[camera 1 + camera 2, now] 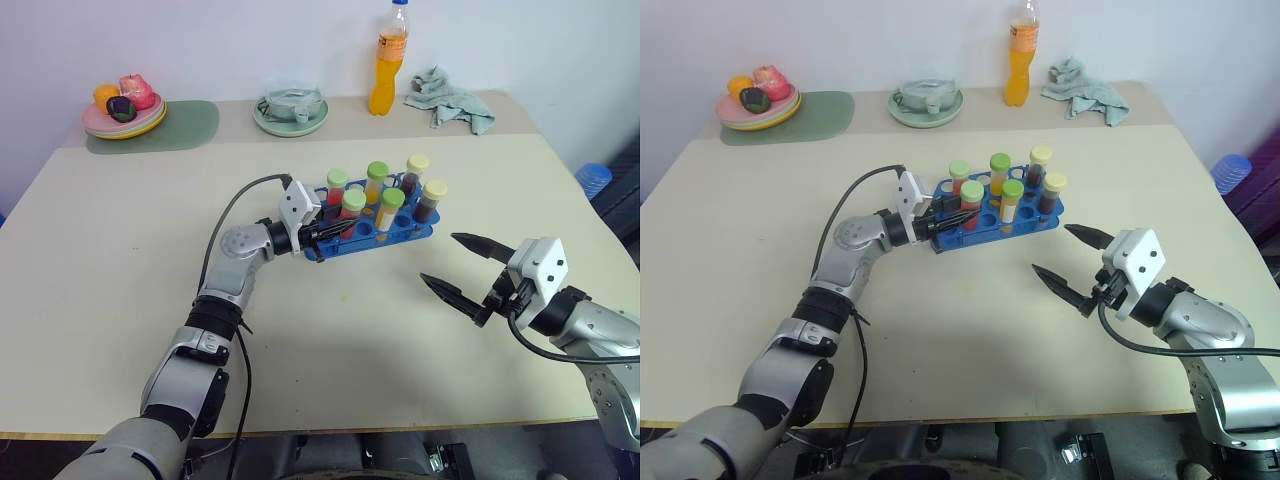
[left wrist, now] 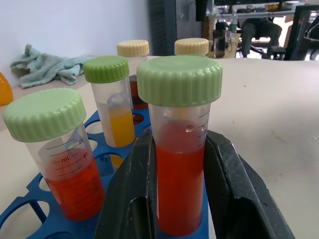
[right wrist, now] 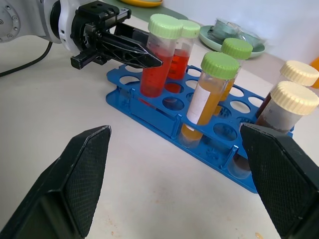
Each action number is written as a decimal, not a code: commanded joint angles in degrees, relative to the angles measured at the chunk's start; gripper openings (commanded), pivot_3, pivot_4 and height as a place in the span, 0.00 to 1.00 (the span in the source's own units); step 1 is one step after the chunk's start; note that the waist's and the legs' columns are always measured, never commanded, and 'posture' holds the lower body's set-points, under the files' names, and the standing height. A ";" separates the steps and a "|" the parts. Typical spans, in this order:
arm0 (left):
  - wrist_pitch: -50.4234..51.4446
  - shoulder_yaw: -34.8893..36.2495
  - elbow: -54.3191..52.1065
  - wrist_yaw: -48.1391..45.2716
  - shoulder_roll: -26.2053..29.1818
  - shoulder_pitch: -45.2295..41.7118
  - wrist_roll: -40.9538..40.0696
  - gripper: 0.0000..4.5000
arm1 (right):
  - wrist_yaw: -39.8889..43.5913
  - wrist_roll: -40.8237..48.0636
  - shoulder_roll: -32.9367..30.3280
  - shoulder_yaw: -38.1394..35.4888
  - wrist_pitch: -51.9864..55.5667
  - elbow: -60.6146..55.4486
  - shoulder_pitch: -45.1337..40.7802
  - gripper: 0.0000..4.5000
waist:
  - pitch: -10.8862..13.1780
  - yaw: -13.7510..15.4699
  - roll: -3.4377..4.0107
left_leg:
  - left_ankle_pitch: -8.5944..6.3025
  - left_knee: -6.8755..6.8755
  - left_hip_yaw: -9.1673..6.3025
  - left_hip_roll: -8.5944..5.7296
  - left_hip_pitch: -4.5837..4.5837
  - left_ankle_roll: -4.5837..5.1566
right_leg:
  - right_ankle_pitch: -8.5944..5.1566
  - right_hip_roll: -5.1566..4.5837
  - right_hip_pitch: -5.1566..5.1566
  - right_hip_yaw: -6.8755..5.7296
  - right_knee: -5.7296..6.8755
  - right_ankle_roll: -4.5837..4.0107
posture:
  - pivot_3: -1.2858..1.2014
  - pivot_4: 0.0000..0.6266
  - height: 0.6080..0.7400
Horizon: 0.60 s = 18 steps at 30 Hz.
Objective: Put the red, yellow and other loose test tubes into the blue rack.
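Blue rack (image 1: 405, 233) on cream tabletop (image 1: 120, 270). Green-capped tubes of red (image 3: 158, 55) and yellow liquid (image 3: 209, 94); cream-capped tubes of dark brown (image 3: 284, 107). Black fingers (image 3: 127, 47). Orange bottle (image 1: 389, 62), pale green cloth (image 1: 450, 98), green mat (image 1: 190, 125).

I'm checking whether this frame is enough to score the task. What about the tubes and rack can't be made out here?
- Base of the red tube held by the left pincer: left wrist view, hidden by the pincer's fingers and the blue rack, so full seating is unclear.
- Dark tubes: right wrist view, lower ends hidden by the right pincer's finger.
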 commanded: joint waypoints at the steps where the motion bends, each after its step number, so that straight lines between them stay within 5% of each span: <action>1: 1.17 0.08 -1.56 0.18 -0.50 -0.09 -0.27 0.16 | 0.07 0.16 0.13 0.18 -0.60 -1.12 -0.78 0.94 | 0.00 0.00 0.00 | 0.00 0.00 0.00 0.00 0.00 0.00 | 0.00 0.00 0.00 0.00 0.00 0.00 | 0.52 0.24 1.00; 8: 6.14 0.08 -3.82 -0.37 0.10 1.39 -1.21 0.16 | 0.52 0.24 -0.17 0.75 -0.62 -0.35 -1.66 0.94 | 0.00 -0.02 0.00 | 0.00 0.00 0.00 0.00 0.00 0.00 | 0.00 0.00 0.01 0.00 0.00 0.00 | 0.52 0.24 1.00; 15: 6.10 1.02 -6.64 0.90 0.12 2.51 -1.55 0.95 | 1.37 0.30 -0.42 1.30 -0.47 0.64 -2.97 0.94 | 0.00 -0.03 0.00 | 0.00 0.00 -0.01 0.00 0.00 0.00 | 0.00 0.00 -0.02 0.00 0.03 0.00 | 0.52 0.24 1.00; 18: 6.56 0.83 -7.74 1.06 0.44 3.10 -1.96 0.99 | 1.80 0.35 -0.49 1.32 -0.48 0.95 -3.22 0.94 | 0.00 0.00 0.00 | 0.00 0.03 0.00 0.00 0.00 0.00 | 0.00 -0.01 0.00 0.00 0.03 0.00 | 0.52 0.24 1.00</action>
